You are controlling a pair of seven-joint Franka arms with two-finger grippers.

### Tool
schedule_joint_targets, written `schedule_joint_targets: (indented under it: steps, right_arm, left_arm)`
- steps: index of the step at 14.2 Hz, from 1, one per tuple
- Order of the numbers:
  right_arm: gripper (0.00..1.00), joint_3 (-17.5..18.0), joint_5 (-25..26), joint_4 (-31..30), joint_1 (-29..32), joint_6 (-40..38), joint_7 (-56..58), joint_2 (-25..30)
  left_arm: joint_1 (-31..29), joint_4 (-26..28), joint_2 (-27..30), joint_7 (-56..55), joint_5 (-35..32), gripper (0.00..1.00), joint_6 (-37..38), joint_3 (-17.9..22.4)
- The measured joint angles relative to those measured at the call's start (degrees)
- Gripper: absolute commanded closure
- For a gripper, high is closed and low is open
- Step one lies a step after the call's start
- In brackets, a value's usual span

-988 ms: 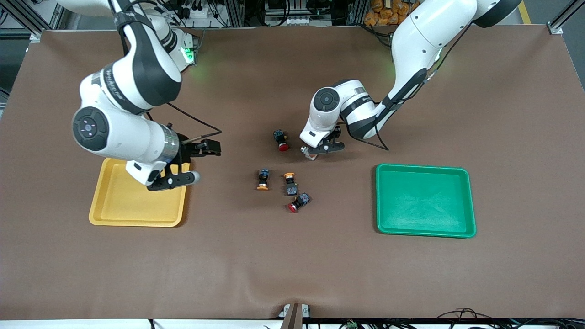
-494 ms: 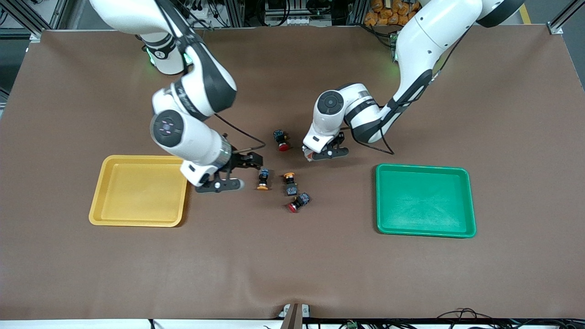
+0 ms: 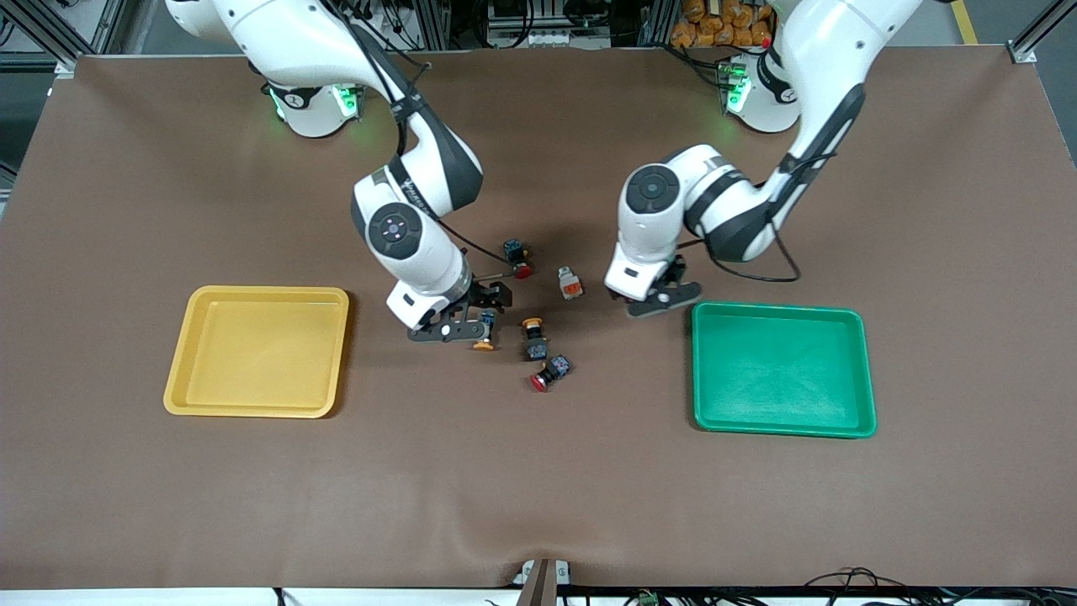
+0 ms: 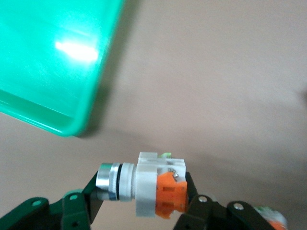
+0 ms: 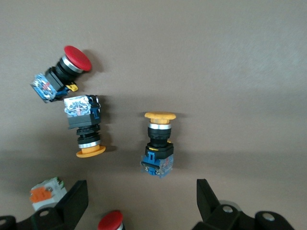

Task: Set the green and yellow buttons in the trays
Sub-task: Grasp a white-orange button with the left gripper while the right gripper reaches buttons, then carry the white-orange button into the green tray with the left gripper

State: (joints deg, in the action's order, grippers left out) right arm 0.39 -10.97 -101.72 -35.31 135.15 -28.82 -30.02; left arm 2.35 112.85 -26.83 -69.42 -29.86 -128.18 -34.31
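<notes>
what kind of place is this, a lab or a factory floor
Most likely a robotics lab: two arms work at a brown-covered table with a yellow tray and green tray, with aluminium framing and cables at the arms' bases.

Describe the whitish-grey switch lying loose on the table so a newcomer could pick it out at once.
Start at the green tray and look toward the cluster of switches mid-table. The whitish-grey switch lies beside the red-capped switch, farther from the front camera than the yellow-capped ones. It alone there has a pale body with an orange section.
</notes>
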Motion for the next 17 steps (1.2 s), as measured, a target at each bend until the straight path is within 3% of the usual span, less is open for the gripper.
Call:
schedule_joint_targets:
  steps: [2, 5, 7, 8, 10, 12, 13, 17]
  right_arm:
    - [0.02, 0.0, 2.0, -0.9, -1.7, 2.4, -4.5, -1.4]
    - [0.05, 0.0, 10.9, -1.1, -2.9, 4.1, -14.5, -3.8]
    - [0.25, -0.1, 14.6, -1.2, -2.9, 6.6, -18.6, -5.5]
    - [0.28, -0.2, 15.0, -1.2, -2.9, 7.6, -19.7, -6.3]
    - [0.52, -0.3, 15.3, -1.1, -2.9, 8.6, -22.1, -6.9]
    - [0.92, -0.2, 15.5, -1.0, -2.9, 9.1, -23.3, -6.9]
    - [1.00, -0.3, 15.5, -1.0, -2.9, 9.0, -23.5, -6.9]
    - [1.00, -1.0, 15.7, 0.0, -2.6, 4.9, -22.8, -5.9]
  left_arm:
    - [-4.7, 0.0, 0.3, 5.6, -0.1, 1.00, 0.4, 0.2]
    - [-12.4, -0.2, 0.2, 14.7, -0.2, 1.00, 0.4, 0.5]
    - [-16.2, -0.2, -0.4, 18.6, -1.9, 1.00, 0.4, 0.6]
    - [-17.5, -0.2, -1.0, 19.1, -3.8, 1.00, 0.4, 0.6]
    - [-19.2, -0.2, -2.2, 19.1, -6.9, 1.00, 0.2, 0.6]
    - [-20.1, -0.6, -3.1, 19.2, -7.4, 1.00, 0.0, 0.6]
    - [-20.4, -1.1, -3.6, 19.4, -7.4, 1.00, 0.0, 0.7]
    - [-24.3, -3.4, -6.8, 24.1, -8.2, 1.00, -0.5, 0.8]
